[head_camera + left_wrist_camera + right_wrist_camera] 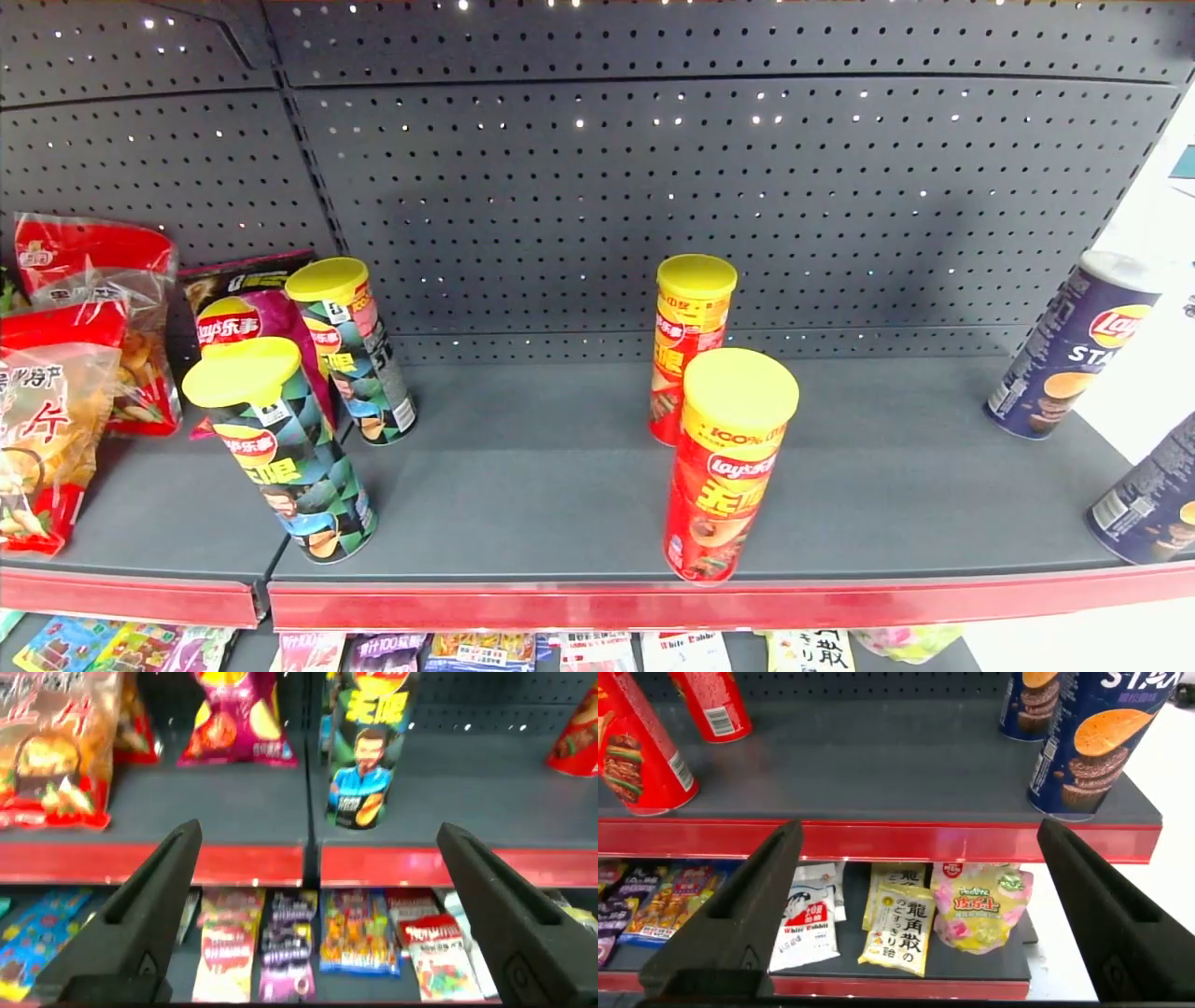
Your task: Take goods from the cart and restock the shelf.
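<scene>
Broadly, the grey shelf under its pegboard back looks flat and hard, with bare room between the teal cans and the red cans, and more before the blue cans. Such chip cans are probably light, stiff, smooth-walled and tippy upright, so grip mid-body, gently. The left gripper and right gripper hang before the shelf's red lip, fingers spread, holding nothing.
</scene>
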Controlling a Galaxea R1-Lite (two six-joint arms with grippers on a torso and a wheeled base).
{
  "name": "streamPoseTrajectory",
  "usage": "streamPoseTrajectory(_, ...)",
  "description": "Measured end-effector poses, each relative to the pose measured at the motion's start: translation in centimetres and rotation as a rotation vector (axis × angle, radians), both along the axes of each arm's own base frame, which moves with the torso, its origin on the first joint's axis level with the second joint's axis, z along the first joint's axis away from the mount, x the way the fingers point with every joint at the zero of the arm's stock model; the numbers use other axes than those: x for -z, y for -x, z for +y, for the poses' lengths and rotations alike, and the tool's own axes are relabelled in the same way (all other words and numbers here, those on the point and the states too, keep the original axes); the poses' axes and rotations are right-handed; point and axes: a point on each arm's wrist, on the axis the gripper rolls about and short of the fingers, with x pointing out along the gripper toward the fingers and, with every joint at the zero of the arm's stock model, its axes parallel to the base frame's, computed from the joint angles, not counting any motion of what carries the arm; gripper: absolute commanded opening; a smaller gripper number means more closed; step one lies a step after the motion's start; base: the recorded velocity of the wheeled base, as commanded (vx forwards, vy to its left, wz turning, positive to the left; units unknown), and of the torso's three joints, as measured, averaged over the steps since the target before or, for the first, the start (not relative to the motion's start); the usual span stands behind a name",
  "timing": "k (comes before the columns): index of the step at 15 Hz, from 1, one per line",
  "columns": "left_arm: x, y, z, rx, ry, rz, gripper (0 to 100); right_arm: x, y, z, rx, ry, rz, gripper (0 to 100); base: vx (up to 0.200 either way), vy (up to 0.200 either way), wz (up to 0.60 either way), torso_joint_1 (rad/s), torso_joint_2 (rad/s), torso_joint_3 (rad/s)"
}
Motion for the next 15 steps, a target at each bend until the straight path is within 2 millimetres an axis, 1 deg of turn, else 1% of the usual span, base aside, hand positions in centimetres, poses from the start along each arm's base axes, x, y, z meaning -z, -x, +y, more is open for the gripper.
streamPoseTrajectory(1, 0.3, -0.1, 0.0, 0.000, -0.002, 0.011, 100, -0.1, 0.0, 0.0, -0.006, -0.003, -0.006, 100, 0.000, 0.000, 0.00, 0.000, 0.00, 0.000)
streamPoseTrajectory(2, 0.4, -0.1, 0.0, 0.001, -0.004, 0.016, 100, -0.8, 0.1, 0.0, -0.014, -0.014, -0.032, 100, 0.000, 0.000, 0.00, 0.000, 0.00, 0.000)
streamPoseTrajectory(3, 0.5, -0.1, 0.0, 0.002, -0.006, 0.018, 100, -2.0, 0.3, 0.0, -0.025, -0.029, -0.061, 100, 0.000, 0.000, 0.00, 0.000, 0.00, 0.000)
streamPoseTrajectory(5, 0.5, -0.1, 0.0, 0.001, -0.007, 0.020, 100, -5.4, 0.2, 0.0, -0.048, -0.050, -0.087, 100, 0.000, 0.000, 0.00, 0.000, 0.00, 0.000)
streamPoseTrajectory(6, 0.5, -0.1, 0.0, 0.002, -0.008, 0.021, 100, -7.4, -0.4, 0.0, -0.072, -0.049, -0.074, 100, 0.000, 0.000, 0.00, 0.000, 0.00, 0.000)
streamPoseTrajectory(7, 0.5, -0.1, 0.0, 0.002, -0.008, 0.021, 100, -9.1, -1.3, 0.1, -0.106, -0.030, -0.048, 100, 0.000, 0.000, 0.00, 0.000, 0.00, 0.000)
streamPoseTrajectory(8, 0.5, -0.1, 0.0, 0.001, -0.008, 0.021, 100, -10.2, -2.6, 0.2, -0.140, -0.012, -0.005, 100, 0.000, 0.000, 0.00, 0.000, 0.00, 0.000)
streamPoseTrajectory(10, 0.5, -0.1, 0.0, 0.001, -0.007, 0.021, 100, -11.3, -5.7, 0.6, -0.208, 0.018, 0.098, 100, 0.000, 0.000, 0.00, 0.000, 0.00, 0.000)
streamPoseTrajectory(13, 0.5, -0.1, 0.0, 0.001, -0.007, 0.021, 100, -11.6, -10.8, 1.8, -0.267, 0.046, 0.235, 100, 0.000, 0.000, 0.00, 0.000, 0.00, 0.000)
streamPoseTrajectory(15, 0.5, -0.1, 0.0, 0.001, -0.007, 0.021, 100, -10.9, -14.1, 2.7, -0.277, 0.062, 0.315, 100, 0.000, 0.000, 0.00, 0.000, 0.00, 0.000)
